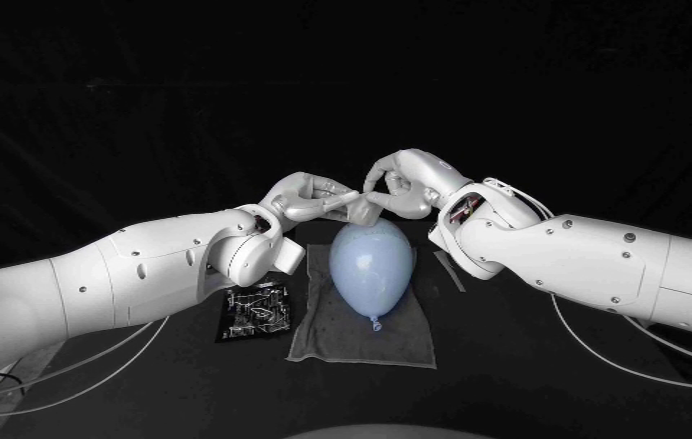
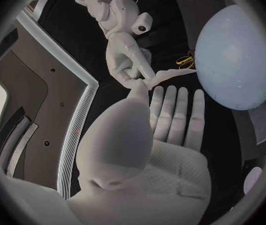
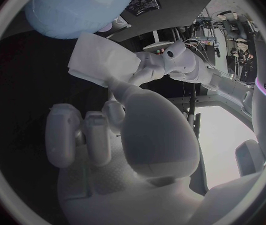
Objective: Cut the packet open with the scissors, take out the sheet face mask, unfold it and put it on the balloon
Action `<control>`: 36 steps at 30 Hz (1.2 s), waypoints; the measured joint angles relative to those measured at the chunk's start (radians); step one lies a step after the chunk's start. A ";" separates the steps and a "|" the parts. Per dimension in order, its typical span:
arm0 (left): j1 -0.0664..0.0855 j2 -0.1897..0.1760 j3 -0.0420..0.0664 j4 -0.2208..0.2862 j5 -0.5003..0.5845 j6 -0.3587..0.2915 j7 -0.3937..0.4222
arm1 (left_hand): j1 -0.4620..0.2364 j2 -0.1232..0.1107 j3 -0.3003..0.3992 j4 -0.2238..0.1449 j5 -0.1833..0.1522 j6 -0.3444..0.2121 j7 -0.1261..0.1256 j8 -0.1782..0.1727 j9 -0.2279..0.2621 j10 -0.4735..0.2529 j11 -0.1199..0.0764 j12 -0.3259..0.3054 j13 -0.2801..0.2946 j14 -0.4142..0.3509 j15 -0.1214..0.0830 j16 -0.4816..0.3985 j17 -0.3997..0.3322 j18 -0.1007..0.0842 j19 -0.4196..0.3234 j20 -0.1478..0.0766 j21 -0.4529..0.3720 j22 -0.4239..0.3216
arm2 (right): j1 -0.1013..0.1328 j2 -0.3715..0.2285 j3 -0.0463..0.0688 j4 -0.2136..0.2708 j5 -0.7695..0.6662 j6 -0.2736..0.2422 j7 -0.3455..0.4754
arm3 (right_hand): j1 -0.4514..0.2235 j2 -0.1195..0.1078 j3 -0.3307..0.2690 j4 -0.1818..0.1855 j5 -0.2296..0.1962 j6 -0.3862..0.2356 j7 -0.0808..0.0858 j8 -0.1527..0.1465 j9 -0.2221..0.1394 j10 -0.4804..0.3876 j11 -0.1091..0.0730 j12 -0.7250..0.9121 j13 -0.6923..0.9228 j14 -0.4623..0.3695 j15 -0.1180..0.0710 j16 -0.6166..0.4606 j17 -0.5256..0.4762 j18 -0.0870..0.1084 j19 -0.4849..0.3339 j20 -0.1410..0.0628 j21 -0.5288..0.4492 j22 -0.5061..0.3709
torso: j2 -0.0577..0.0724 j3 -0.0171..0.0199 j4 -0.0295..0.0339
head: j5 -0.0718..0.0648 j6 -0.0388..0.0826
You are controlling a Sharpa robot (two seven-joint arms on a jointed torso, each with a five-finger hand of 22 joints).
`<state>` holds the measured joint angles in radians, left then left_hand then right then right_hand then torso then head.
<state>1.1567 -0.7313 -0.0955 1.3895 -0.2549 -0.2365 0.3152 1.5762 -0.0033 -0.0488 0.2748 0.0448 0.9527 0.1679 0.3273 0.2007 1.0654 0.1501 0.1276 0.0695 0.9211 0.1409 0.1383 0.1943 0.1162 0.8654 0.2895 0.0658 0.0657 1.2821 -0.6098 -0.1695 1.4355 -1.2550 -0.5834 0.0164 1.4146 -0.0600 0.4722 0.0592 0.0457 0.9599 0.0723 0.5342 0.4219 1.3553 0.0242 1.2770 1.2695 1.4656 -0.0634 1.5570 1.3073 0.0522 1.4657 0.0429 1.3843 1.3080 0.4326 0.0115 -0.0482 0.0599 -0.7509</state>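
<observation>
Head view: balloon (image 1: 372,267) lies on a grey cloth (image 1: 325,344) on the worktop (image 1: 505,379)
Sheet mask (image 1: 361,211): pale, raised just above the balloon's far end
Left hand (image 1: 310,197): fingers still open at 1 edge of the mask
Right hand (image 1: 401,181): fingers pinch the opposite edge
Packet (image 1: 255,314): black, just beside the cloth, under the left arm

A black table (image 1: 490,399) takes up the lower part of the head view, its surface matt and dimly lit. Behind it stands a black backdrop (image 1: 346,39), faintly creased and catching almost no light. A grey cloth (image 1: 325,339) lies flat on the middle of the table.
</observation>
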 measured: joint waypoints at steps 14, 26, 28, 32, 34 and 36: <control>0.000 0.000 0.000 0.001 0.066 -0.012 0.002 | 0.081 0.081 0.058 0.008 0.000 0.040 -0.026 0.007 0.001 0.039 -0.013 0.000 -0.003 0.035 -0.014 0.017 0.016 0.016 0.013 0.001 0.000 0.000 | 0.000 0.007 0.000 -0.006 -0.004 0.020 -0.005 | -0.006 -0.006 0.004 -0.004 0.000 0.000 0.000 0.000 0.000 0.003 -0.004 0.000 0.004 0.000 0.000 0.002 0.000 0.000 0.000 0.000 0.000 0.000 | 0.000 0.0000 0.0000 | 0.001 -0.005; 0.000 -0.002 0.000 0.005 0.101 -0.015 -0.006 | 0.151 0.058 0.161 -0.003 0.001 0.062 -0.048 0.052 0.013 0.110 -0.024 -0.029 -0.006 0.081 -0.028 0.032 0.042 0.031 0.028 0.000 0.000 0.000 | 0.000 0.010 0.000 -0.009 -0.011 0.028 -0.014 | -0.006 -0.006 0.004 -0.004 0.000 0.000 0.000 0.004 0.000 0.003 -0.005 -0.001 0.003 -0.001 0.001 0.002 0.001 0.000 0.000 0.000 0.000 -0.001 | 0.000 0.0003 -0.0002 | 0.002 -0.009; 0.000 -0.002 0.000 0.006 0.103 -0.017 -0.009 | 0.158 0.046 0.188 0.025 0.001 0.058 -0.052 0.059 0.013 0.124 -0.027 -0.042 -0.006 0.088 -0.030 0.030 0.047 0.031 0.030 0.002 0.000 0.000 | 0.000 0.010 0.000 -0.009 -0.012 0.030 -0.015 | -0.006 -0.006 0.004 -0.004 0.000 -0.001 0.000 0.004 0.000 0.003 -0.005 0.000 0.003 -0.001 0.001 0.002 0.001 0.000 -0.001 0.000 0.000 -0.001 | 0.000 0.0003 -0.0002 | 0.002 -0.009; 0.000 -0.002 0.000 0.006 0.108 -0.025 -0.015 | 0.120 -0.009 0.300 0.031 0.001 0.056 -0.054 0.077 0.013 0.140 -0.028 -0.055 -0.006 0.093 -0.032 0.018 0.059 0.031 0.032 0.004 0.000 0.000 | 0.000 0.008 0.000 -0.003 -0.017 0.032 -0.017 | -0.006 -0.006 0.004 -0.004 0.000 -0.002 -0.002 0.004 0.000 0.004 -0.007 0.000 0.003 -0.001 0.001 0.002 0.001 0.000 -0.002 0.002 0.000 0.000 | 0.000 0.0002 -0.0002 | 0.003 -0.010; 0.000 -0.002 0.000 0.006 0.110 -0.033 -0.018 | 0.100 -0.029 0.352 0.025 0.001 0.055 -0.055 0.079 0.013 0.141 -0.027 -0.059 -0.006 0.095 -0.030 0.018 0.064 0.031 0.034 0.002 0.000 0.000 | 0.000 0.004 0.000 0.005 -0.022 0.033 -0.018 | -0.006 -0.006 0.004 -0.004 0.000 -0.002 -0.002 0.004 0.000 0.004 -0.007 0.001 0.003 -0.001 0.001 0.002 0.001 0.000 -0.002 0.002 0.000 0.000 | 0.000 0.0001 -0.0003 | 0.004 -0.011; 0.000 -0.002 0.000 0.006 0.112 -0.041 -0.021 | 0.077 -0.052 0.396 0.028 0.001 0.055 -0.055 0.086 0.014 0.145 -0.030 -0.059 -0.006 0.099 -0.031 0.013 0.070 0.031 0.036 0.000 0.000 0.000 | 0.000 0.000 0.000 0.014 -0.026 0.033 -0.018 | -0.006 -0.006 0.006 -0.002 0.000 -0.002 -0.001 0.004 0.000 0.004 -0.007 0.001 0.003 -0.001 0.001 0.001 0.000 0.000 -0.002 0.002 0.000 0.000 | 0.000 0.0001 -0.0006 | 0.005 -0.011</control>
<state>1.1568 -0.7331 -0.0956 1.3955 -0.1426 -0.2779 0.2943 1.6532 -0.0552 0.3470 0.3031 0.0456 1.0075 0.1127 0.4131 0.2142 1.2105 0.1196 0.0690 0.0639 1.0201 0.1096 0.1508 0.2645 0.1474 0.9009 0.2897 0.0657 0.0654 1.2822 -0.6102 -0.1696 1.4497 -1.2814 -0.5501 -0.0016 1.4081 -0.0665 0.4779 0.0568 0.0456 0.9575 0.0710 0.5377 0.4221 1.3594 0.0173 1.2775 1.2723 1.4648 -0.0625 1.5583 1.3075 0.0521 1.4636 0.0447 1.3841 1.3080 0.4327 0.0116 -0.0488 0.0645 -0.7617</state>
